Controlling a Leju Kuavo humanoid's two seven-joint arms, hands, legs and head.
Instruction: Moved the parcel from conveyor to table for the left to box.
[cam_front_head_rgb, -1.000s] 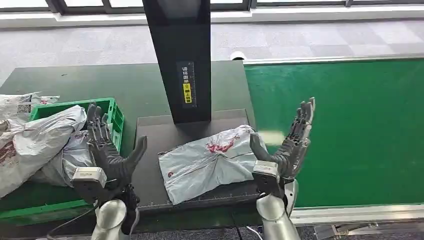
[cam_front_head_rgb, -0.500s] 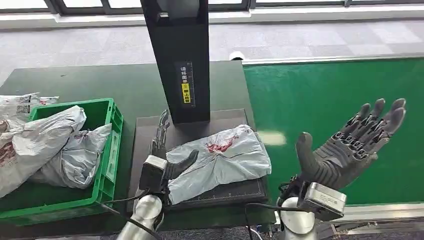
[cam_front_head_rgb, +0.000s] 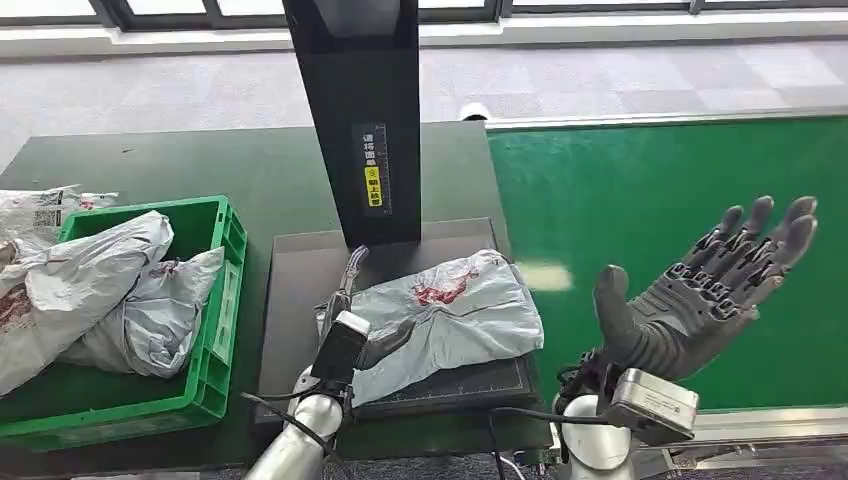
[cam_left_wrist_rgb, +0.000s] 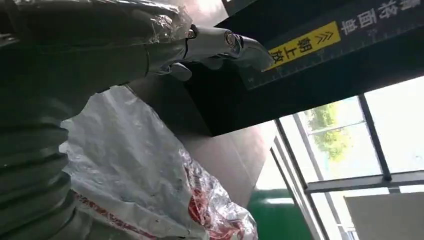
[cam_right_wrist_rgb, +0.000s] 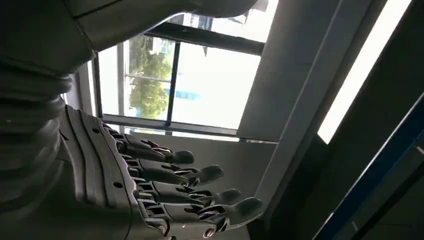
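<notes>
The parcel (cam_front_head_rgb: 455, 312), a crinkled grey-white poly bag with red print, lies on the dark plate (cam_front_head_rgb: 300, 268) in front of the black post. My left hand (cam_front_head_rgb: 352, 318) stands edge-on at the parcel's left edge, fingers straight and thumb (cam_front_head_rgb: 388, 342) lying against the bag. In the left wrist view the fingers (cam_left_wrist_rgb: 220, 42) stretch out above the parcel (cam_left_wrist_rgb: 145, 180), not closed on it. My right hand (cam_front_head_rgb: 705, 290) is raised over the green conveyor (cam_front_head_rgb: 660, 190), palm up and fingers spread, empty. The right wrist view shows these fingers (cam_right_wrist_rgb: 165, 187) apart.
A green box (cam_front_head_rgb: 222, 300) at the left holds several grey bags (cam_front_head_rgb: 95, 290); more bags spill over its left side. The black post (cam_front_head_rgb: 362, 110) with a yellow label rises just behind the plate. The table's front edge runs close under both arms.
My left hand moved right from beside the green box to the parcel's left edge. My right hand left the parcel's right side and swung out over the conveyor.
</notes>
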